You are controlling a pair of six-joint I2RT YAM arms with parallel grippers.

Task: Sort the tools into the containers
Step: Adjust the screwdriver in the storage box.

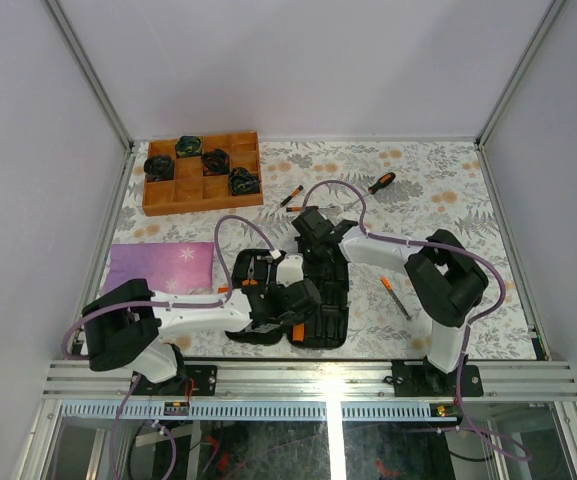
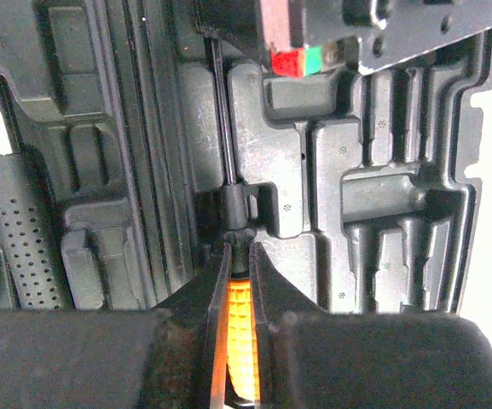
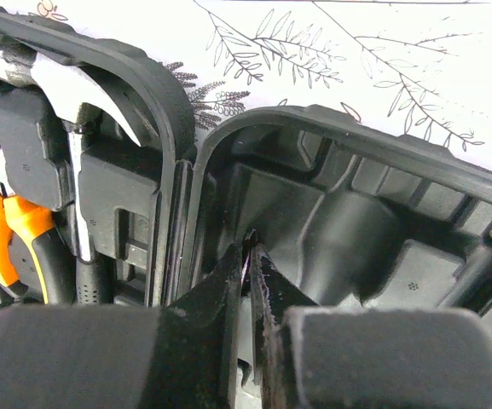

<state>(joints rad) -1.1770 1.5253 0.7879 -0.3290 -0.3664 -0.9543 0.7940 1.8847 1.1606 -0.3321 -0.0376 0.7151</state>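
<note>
The top camera looked down from above and behind the arms (image 1: 208, 318) over the whole table (image 1: 438, 200); both wrist cameras peered at close range into the case (image 1: 330, 305), shared by all views

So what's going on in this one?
The left gripper is shut on an orange-handled screwdriver, its shaft in a moulded slot of the open tool case. The right gripper is shut inside the case's far end; whether it holds anything is unclear. The hammer and pliers already sit inside; other screwdrivers lie on the table.
</note>
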